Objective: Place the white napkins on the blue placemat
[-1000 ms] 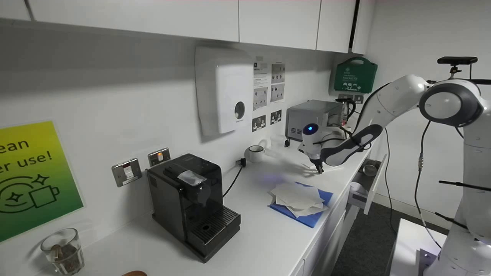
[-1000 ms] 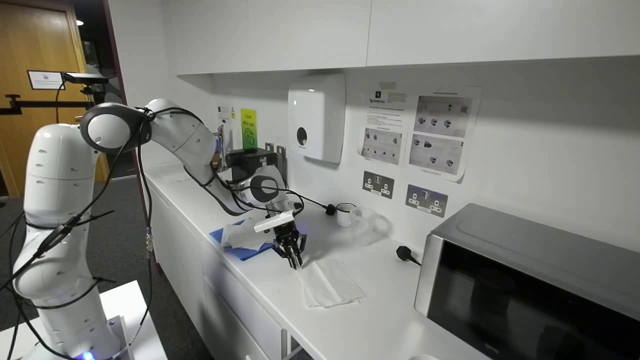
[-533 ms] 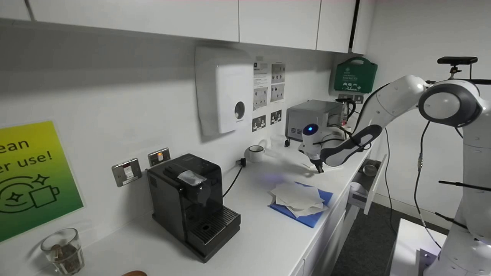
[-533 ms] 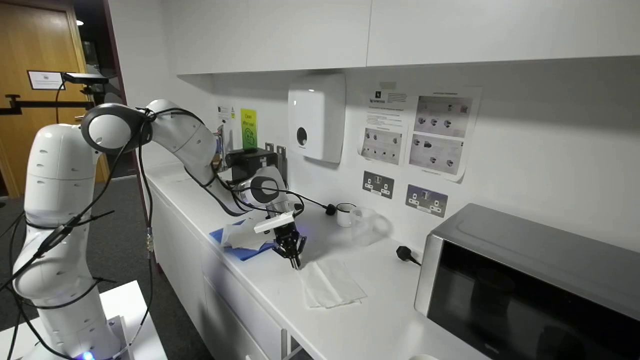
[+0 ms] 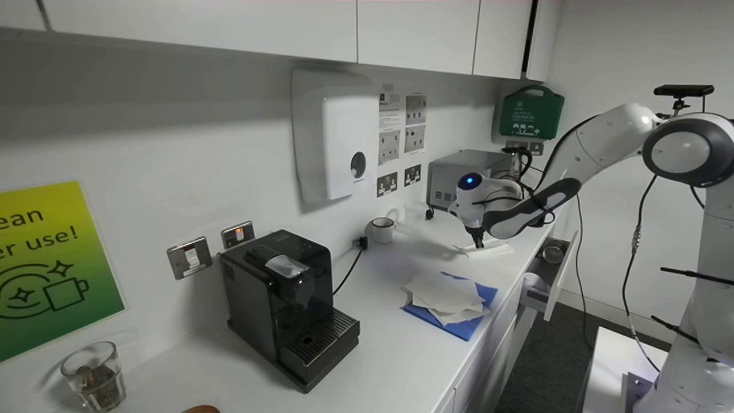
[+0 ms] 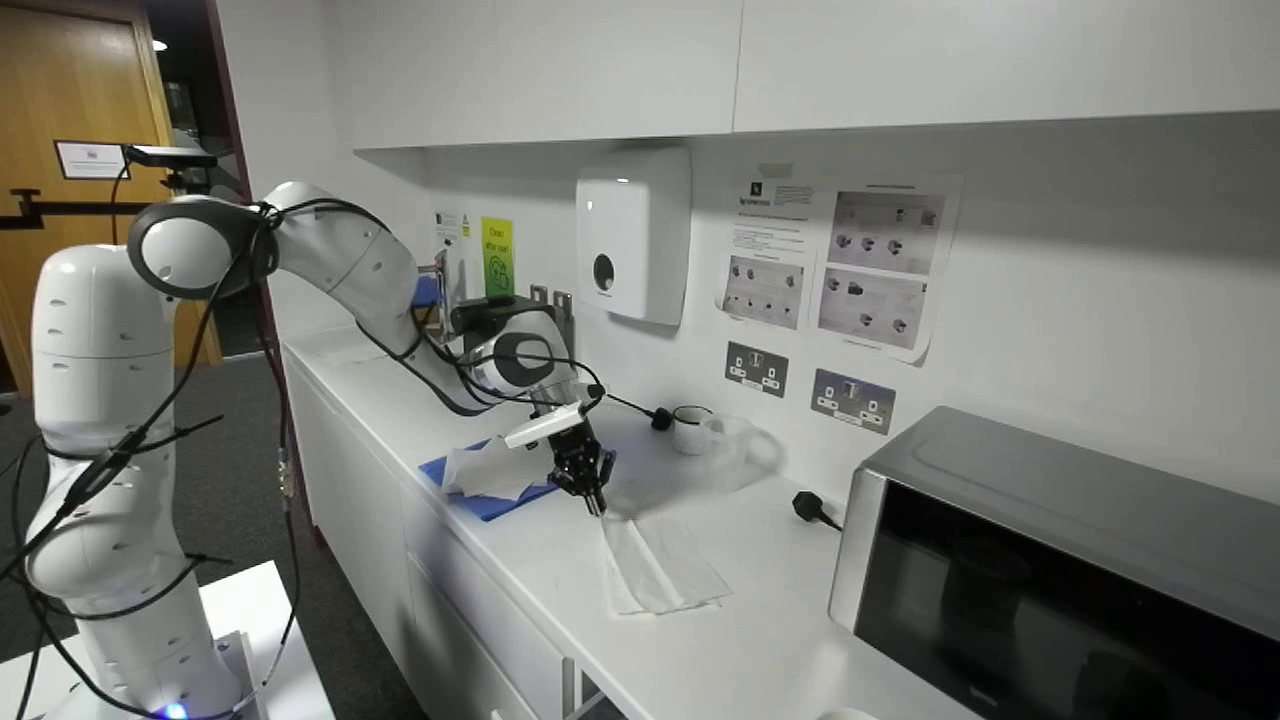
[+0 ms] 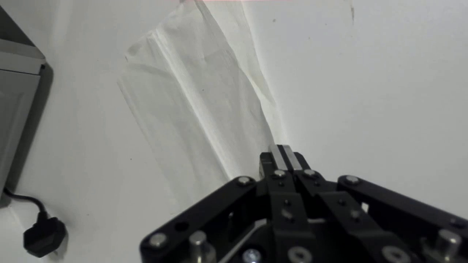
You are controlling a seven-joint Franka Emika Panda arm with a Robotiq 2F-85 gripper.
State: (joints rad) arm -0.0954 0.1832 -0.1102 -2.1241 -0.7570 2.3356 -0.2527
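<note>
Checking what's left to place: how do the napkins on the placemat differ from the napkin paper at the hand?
The piled napkins lie on the blue placemat; the napkin paper is over the counter.
The piled napkins lie free; the napkin paper rises at one end, apparently gripped by the shut hand.
The piled napkins overlap at angles; the napkin paper shows a long crease.
Both are white and thin.

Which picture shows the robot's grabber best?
The wrist view: the gripper is close up there, its fingers shut on the white napkin. Both exterior views show the gripper too, but much smaller.
</note>
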